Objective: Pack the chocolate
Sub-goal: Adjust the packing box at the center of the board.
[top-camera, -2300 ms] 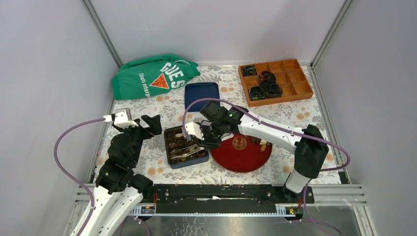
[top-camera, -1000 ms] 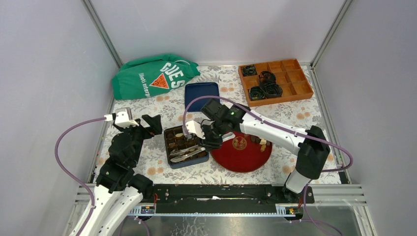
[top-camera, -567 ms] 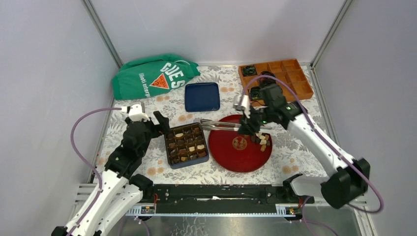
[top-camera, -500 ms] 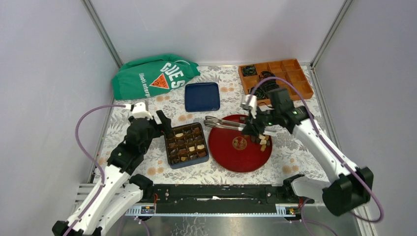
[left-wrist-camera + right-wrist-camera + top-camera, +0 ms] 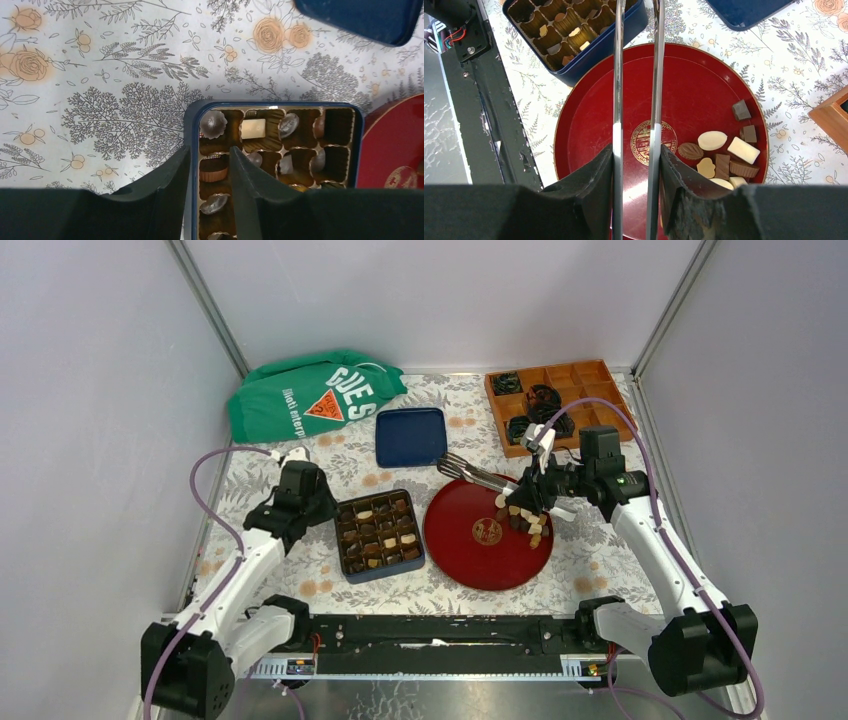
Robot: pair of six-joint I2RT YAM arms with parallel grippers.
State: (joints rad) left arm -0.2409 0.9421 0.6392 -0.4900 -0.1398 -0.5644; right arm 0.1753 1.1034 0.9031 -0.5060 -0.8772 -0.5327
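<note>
Slip risk: right gripper (image 5: 635, 152) pinching silver metal tongs (image 5: 618, 75) may flick chocolate (image 5: 712, 140) off red round plate (image 5: 594, 120); left gripper (image 5: 210, 155), half-spread astride wall of blue metal tin (image 5: 192, 130), may shift it.

We are looking at a robot test booth in a lab: plain pale wall panels (image 5: 450, 300) on metal posts (image 5: 205, 305) enclose a table with a flowered cloth (image 5: 300, 455), and two arms are bolted to a black rail (image 5: 440, 635) at the near edge.

White arms (image 5: 236, 578) with black joints (image 5: 692, 650) and looping purple cables (image 5: 193, 483).
</note>
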